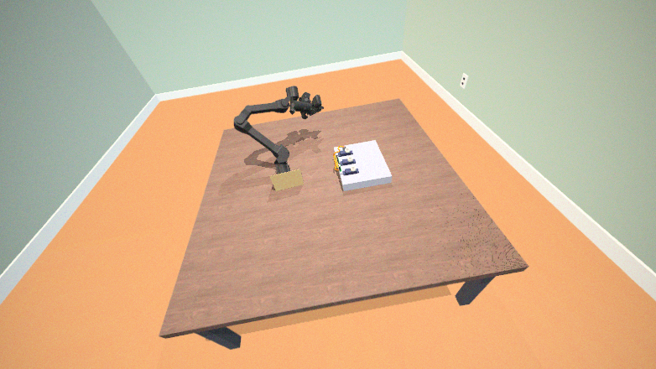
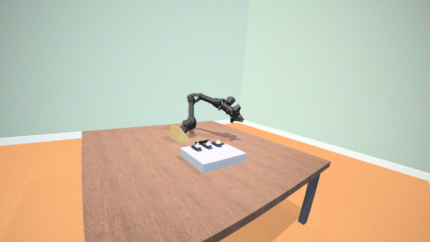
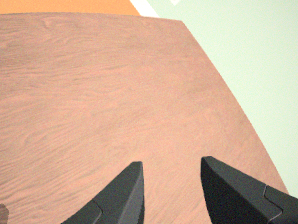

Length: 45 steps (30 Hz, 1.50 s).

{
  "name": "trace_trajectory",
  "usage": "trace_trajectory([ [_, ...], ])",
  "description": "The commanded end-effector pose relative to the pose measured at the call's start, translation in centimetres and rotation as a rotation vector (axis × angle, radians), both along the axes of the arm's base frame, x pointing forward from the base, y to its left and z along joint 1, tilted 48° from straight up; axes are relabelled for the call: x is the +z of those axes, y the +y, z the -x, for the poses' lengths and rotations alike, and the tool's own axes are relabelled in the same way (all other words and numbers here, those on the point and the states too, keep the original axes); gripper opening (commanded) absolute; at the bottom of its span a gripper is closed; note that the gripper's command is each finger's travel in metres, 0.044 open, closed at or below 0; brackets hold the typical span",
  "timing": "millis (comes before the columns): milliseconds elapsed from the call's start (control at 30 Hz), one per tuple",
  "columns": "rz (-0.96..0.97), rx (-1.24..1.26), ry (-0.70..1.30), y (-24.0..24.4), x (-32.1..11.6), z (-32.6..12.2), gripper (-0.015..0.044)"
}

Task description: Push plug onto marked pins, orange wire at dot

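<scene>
Pale green walls [image 1: 284,41] [image 2: 120,60] [image 3: 250,60] and an orange floor [image 1: 91,206] [image 2: 375,195] [image 3: 60,6] surround the brown wooden worktop [image 1: 320,238] [image 2: 150,180] [image 3: 100,100]. In the top view, the black arm [image 1: 262,138] [image 2: 191,109] reaches toward the worktop's far edge, with its tool [image 1: 321,108] [image 2: 242,120] [image 3: 172,169] raised. The tool is partly open, holding nothing. A white holder [image 1: 370,160] [image 2: 224,154] sits well apart from it, nearer the far edge than the near edge, bearing three dark servos [image 1: 348,161] [image 2: 207,145]. Yellow-orange leads [image 1: 335,163] [image 2: 222,142] run along its side facing the arm; the plug is too small to make out.
</scene>
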<state>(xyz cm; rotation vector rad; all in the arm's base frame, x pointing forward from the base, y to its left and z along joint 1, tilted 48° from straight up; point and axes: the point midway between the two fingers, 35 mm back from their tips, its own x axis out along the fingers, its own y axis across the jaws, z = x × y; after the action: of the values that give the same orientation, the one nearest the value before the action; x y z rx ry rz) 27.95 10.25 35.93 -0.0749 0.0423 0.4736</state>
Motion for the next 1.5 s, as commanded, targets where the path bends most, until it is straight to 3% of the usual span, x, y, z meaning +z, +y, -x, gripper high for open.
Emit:
trace_trajectory([
  [0, -0.015, -0.073, -0.007, -1.4, -0.6, -0.9, 0.0115],
  [733, -0.097, -0.465, -0.084, -10.2, -3.3, -3.7, 0.0115],
  [1467, -0.323, -0.451, 0.427, -10.8, -9.8, -8.0, 0.0115],
])
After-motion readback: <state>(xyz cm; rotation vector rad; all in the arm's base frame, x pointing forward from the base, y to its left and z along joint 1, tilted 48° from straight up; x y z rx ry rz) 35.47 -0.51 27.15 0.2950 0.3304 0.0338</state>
